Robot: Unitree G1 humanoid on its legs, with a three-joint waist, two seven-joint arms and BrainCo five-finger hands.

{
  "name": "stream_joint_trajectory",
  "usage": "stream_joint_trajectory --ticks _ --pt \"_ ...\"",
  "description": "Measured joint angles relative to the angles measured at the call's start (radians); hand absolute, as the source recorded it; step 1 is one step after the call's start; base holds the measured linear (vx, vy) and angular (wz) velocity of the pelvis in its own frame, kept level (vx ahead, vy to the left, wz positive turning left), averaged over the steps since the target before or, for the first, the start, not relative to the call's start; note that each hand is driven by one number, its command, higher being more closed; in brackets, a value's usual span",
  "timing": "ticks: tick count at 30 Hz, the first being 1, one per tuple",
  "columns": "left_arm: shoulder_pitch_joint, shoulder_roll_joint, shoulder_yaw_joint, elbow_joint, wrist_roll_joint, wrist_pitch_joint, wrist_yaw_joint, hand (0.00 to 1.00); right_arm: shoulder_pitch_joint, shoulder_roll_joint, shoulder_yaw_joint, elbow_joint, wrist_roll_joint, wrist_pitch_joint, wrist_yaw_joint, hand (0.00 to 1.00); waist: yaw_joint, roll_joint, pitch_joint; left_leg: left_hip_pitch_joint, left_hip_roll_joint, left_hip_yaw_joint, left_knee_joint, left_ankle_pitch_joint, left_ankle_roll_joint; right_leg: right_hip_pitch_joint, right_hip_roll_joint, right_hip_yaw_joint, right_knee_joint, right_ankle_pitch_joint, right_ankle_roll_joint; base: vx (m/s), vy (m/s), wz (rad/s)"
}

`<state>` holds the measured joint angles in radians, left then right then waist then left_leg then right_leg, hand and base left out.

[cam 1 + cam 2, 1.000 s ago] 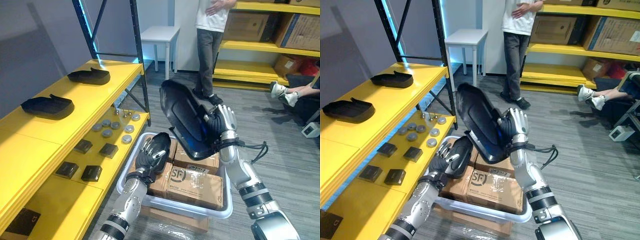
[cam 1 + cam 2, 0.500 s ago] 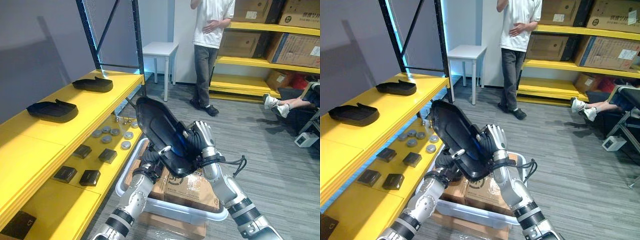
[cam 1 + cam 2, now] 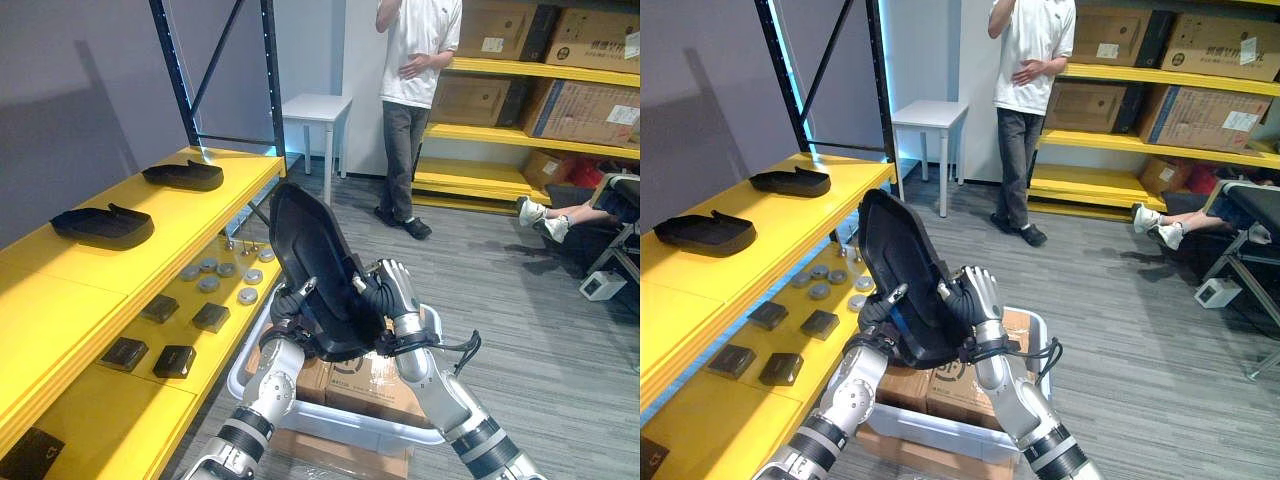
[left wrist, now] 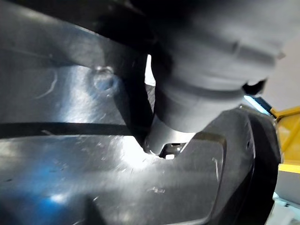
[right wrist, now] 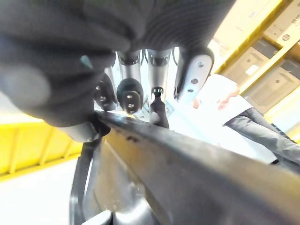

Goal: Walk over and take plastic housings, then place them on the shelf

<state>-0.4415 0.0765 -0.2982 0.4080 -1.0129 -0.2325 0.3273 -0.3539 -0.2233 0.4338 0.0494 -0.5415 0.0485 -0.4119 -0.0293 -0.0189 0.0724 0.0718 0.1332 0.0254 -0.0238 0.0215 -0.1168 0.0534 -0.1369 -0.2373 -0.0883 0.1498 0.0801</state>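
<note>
A large black plastic housing (image 3: 310, 250) stands nearly upright in front of me, above a white bin (image 3: 243, 378). My right hand (image 3: 396, 296) is shut on its right edge; in the right wrist view the fingers (image 5: 129, 93) hook over the housing's rim (image 5: 187, 173). My left hand (image 3: 872, 312) grips the lower left edge from behind, with the thumb on the front face. The left wrist view shows the housing's glossy inner face (image 4: 70, 178) from very close. Two more black housings (image 3: 183, 175) (image 3: 100, 222) lie on the top level of the yellow shelf (image 3: 60, 290) to my left.
The bin holds cardboard boxes (image 3: 365, 382). On the lower shelf level lie small black blocks (image 3: 174, 359) and grey discs (image 3: 208, 283). A person (image 3: 415, 90) stands ahead by a white table (image 3: 315, 108). Someone's legs (image 3: 560, 215) stretch in at right, before more yellow racks.
The housing has swung left and more upright. My left hand rose from the bin to the housing's left edge and closed on it. The view has lifted.
</note>
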Motion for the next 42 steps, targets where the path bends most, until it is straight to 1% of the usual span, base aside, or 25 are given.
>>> stream_joint_trajectory --ticks 1,2,9,10,11,12,13,14,15,18,20,22,23,24,25,26,27,30,31,33,34,35,36,37,42 --pt "0.004 -0.001 0.001 -0.005 0.002 -0.003 0.002 1.0 0.006 0.0 0.0 0.0 0.007 -0.004 -0.003 1.0 0.0 0.0 0.0 -0.002 0.0 -0.002 0.0 0.0 0.0 0.0 0.0 -0.003 0.0 0.0 0.0 0.0 0.013 0.08" --pt "0.011 -0.005 0.006 -0.013 0.01 -0.008 0.005 1.0 0.017 -0.001 -0.001 -0.002 0.016 -0.012 -0.006 0.0 -0.001 0.0 0.0 -0.007 0.001 -0.007 0.0 0.0 0.0 0.0 0.0 -0.008 0.001 0.0 0.0 0.01 0.005 0.22" --pt "0.087 -0.051 0.163 -0.209 0.075 -0.037 0.01 1.0 0.204 0.036 0.002 -0.054 0.128 -0.107 0.004 0.0 -0.003 0.001 0.002 -0.105 -0.017 -0.12 0.002 0.056 -0.007 0.012 -0.015 -0.18 0.005 -0.02 0.004 0.01 -0.007 0.69" --pt "0.098 -0.051 0.178 -0.245 0.097 -0.05 0.007 1.0 0.213 0.039 0.001 -0.009 0.153 -0.111 0.013 0.0 -0.004 0.001 0.004 -0.151 -0.014 -0.013 0.019 0.059 0.033 0.027 -0.036 -0.255 0.006 -0.028 0.012 -0.01 0.043 1.41" --pt "0.101 -0.051 0.178 -0.252 0.1 -0.052 0.005 1.0 0.213 0.039 0.001 0.001 0.155 -0.111 0.016 0.0 -0.003 0.001 0.004 -0.16 -0.007 0.025 0.027 0.059 0.039 0.031 -0.041 -0.275 0.007 -0.03 0.014 0.0 0.057 1.64" --pt "0.118 -0.053 0.176 -0.277 0.119 -0.055 -0.01 1.0 0.211 0.041 0.0 0.023 0.165 -0.111 0.031 0.0 -0.001 0.005 0.008 -0.181 0.026 0.198 0.06 0.047 0.049 0.039 -0.052 -0.332 0.017 -0.041 0.028 0.07 0.103 1.53" --pt "0.149 -0.053 0.186 -0.306 0.157 -0.061 -0.012 1.0 0.197 0.049 0.0 0.049 0.181 -0.114 0.049 0.0 0.008 0.008 0.013 -0.203 0.081 0.443 0.12 0.048 0.074 0.037 -0.081 -0.387 0.048 -0.063 0.044 0.07 0.085 1.46" --pt "0.156 -0.053 0.19 -0.312 0.166 -0.061 -0.012 1.0 0.195 0.052 -0.001 0.053 0.182 -0.114 0.052 0.0 0.011 0.008 0.014 -0.205 0.092 0.488 0.134 0.046 0.077 0.037 -0.086 -0.398 0.053 -0.068 0.051 0.13 0.139 1.11" --pt "0.186 -0.053 0.203 -0.339 0.201 -0.059 -0.011 1.0 0.193 0.069 -0.002 0.062 0.186 -0.114 0.065 0.0 0.024 0.006 0.017 -0.216 0.116 0.609 0.178 0.031 0.083 0.033 -0.108 -0.426 0.069 -0.082 0.069 0.14 0.133 0.68" --pt "0.287 -0.045 0.249 -0.443 0.325 -0.044 -0.007 1.0 0.211 0.133 -0.02 0.056 0.196 -0.114 0.085 0.0 0.049 -0.008 0.033 -0.24 0.099 0.648 0.262 -0.026 0.095 0.047 -0.159 -0.453 0.083 -0.084 0.074 0.2 0.168 0.45" --pt "0.33 -0.042 0.249 -0.479 0.421 -0.019 -0.006 1.0 0.242 0.16 -0.07 0.036 0.197 -0.116 0.093 0.0 0.044 -0.014 0.037 -0.25 0.07 0.626 0.32 -0.075 0.106 0.075 -0.222 -0.501 0.153 -0.115 0.102 0.25 0.182 0.74" --pt "0.355 -0.063 0.227 -0.482 0.539 0.011 -0.006 1.0 0.274 0.152 -0.12 0.033 0.203 -0.122 0.102 0.0 0.039 -0.007 0.044 -0.226 0.037 0.594 0.353 -0.117 0.12 0.082 -0.323 -0.525 0.361 -0.129 0.104 0.24 0.231 0.96" --pt "0.367 -0.064 0.213 -0.483 0.629 0.032 -0.006 1.0 0.313 0.151 -0.147 0.015 0.212 -0.123 0.109 0.0 0.021 -0.011 0.047 -0.194 -0.003 0.546 0.347 -0.138 0.132 0.07 -0.409 -0.499 0.557 -0.096 0.057 0.2 0.304 1.38" --pt "0.378 -0.06 0.214 -0.5 0.702 0.051 -0.006 1.0 0.331 0.156 -0.168 0.007 0.218 -0.133 0.118 0.0 0.0 -0.011 0.054 -0.168 -0.032 0.487 0.336 -0.158 0.14 -0.002 -0.455 -0.36 0.749 -0.002 -0.067 0.19 0.287 1.46" --pt "0.381 -0.046 0.215 -0.512 0.739 0.053 -0.003 1.0 0.332 0.173 -0.178 0.005 0.218 -0.139 0.122 0.0 -0.009 -0.003 0.063 -0.163 -0.037 0.454 0.334 -0.169 0.141 -0.058 -0.443 -0.261 0.845 0.009 -0.082 0.18 0.166 1.46" --pt "0.38 -0.019 0.215 -0.521 0.81 0.054 -0.001 1.0 0.34 0.207 -0.202 0.0 0.218 -0.152 0.125 0.0 -0.016 -0.002 0.071 -0.151 -0.046 0.383 0.32 -0.183 0.154 -0.15 -0.363 -0.107 0.99 -0.132 -0.028 0.21 0.038 1.5" --pt "0.38 -0.008 0.215 -0.522 0.862 0.055 -0.001 1.0 0.35 0.22 -0.226 -0.003 0.218 -0.161 0.136 0.0 -0.02 0.001 0.076 -0.125 -0.065 0.321 0.292 -0.182 0.156 -0.194 -0.266 -0.02 1.013 -0.231 -0.036 0.29 0.012 1.53" --pt "0.376 0.001 0.263 -0.525 0.904 0.052 0.007 1.0 0.391 0.233 -0.356 -0.037 0.287 -0.166 0.143 0.0 -0.032 0.002 0.083 -0.077 -0.118 0.179 0.265 -0.175 0.154 -0.208 -0.106 0.106 0.758 -0.327 -0.011 0.32 -0.011 1.78" --pt "0.374 0.026 0.309 -0.527 0.894 0.049 0.017 1.0 0.416 0.232 -0.484 -0.05 0.327 -0.166 0.14 0.0 -0.048 0.002 0.083 -0.076 -0.13 0.104 0.266 -0.175 0.153 -0.219 -0.033 0.212 0.601 -0.333 0.005 0.32 -0.075 1.87" --pt "0.369 0.077 0.337 -0.527 0.876 0.049 0.023 1.0 0.467 0.223 -0.597 -0.073 0.353 -0.163 0.133 0.0 -0.052 -0.004 0.08 -0.074 -0.142 0.038 0.265 -0.174 0.139 -0.224 0.0 0.264 0.459 -0.308 0.008 0.29 -0.148 1.67" --pt "0.369 0.117 0.351 -0.527 0.855 0.047 0.021 1.0 0.497 0.214 -0.646 -0.082 0.379 -0.161 0.126 0.0 -0.048 -0.024 0.07 -0.075 -0.159 0.008 0.272 -0.185 0.118 -0.223 -0.008 0.256 0.345 -0.149 0.014 0.37 -0.249 1.45" --pt "0.37 0.124 0.359 -0.523 0.844 0.048 0.021 1.0 0.503 0.198 -0.654 -0.081 0.388 -0.159 0.126 0.0 -0.05 -0.018 0.068 -0.074 -0.156 -0.007 0.276 -0.194 0.105 -0.213 -0.013 0.242 0.342 -0.172 0.023 0.38 -0.231 0.87" --pt "0.373 0.115 0.36 -0.524 0.836 0.048 0.016 1.0 0.512 0.162 -0.649 -0.08 0.4 -0.156 0.13 0.0 -0.038 0.014 0.06 -0.076 -0.122 -0.005 0.272 -0.197 0.091 -0.18 0.012 0.211 0.288 -0.157 0.006 0.36 -0.206 0.47" --pt "0.366 0.11 0.357 -0.53 0.837 0.047 -0.002 1.0 0.512 0.146 -0.638 -0.08 0.417 -0.156 0.142 0.0 -0.036 0.028 0.052 -0.067 -0.088 -0.001 0.258 -0.203 0.08 -0.135 0.042 0.185 0.214 -0.141 -0.008 0.25 -0.112 0.28" --pt "0.245 0.104 0.302 -0.463 0.828 0.049 -0.036 1.0 0.568 0.154 -0.642 -0.179 0.475 -0.161 0.187 0.0 -0.056 0.031 0.051 -0.043 -0.065 -0.003 0.227 -0.196 0.051 -0.066 0.062 0.137 0.137 -0.133 -0.016 0.17 -0.075 0.24"
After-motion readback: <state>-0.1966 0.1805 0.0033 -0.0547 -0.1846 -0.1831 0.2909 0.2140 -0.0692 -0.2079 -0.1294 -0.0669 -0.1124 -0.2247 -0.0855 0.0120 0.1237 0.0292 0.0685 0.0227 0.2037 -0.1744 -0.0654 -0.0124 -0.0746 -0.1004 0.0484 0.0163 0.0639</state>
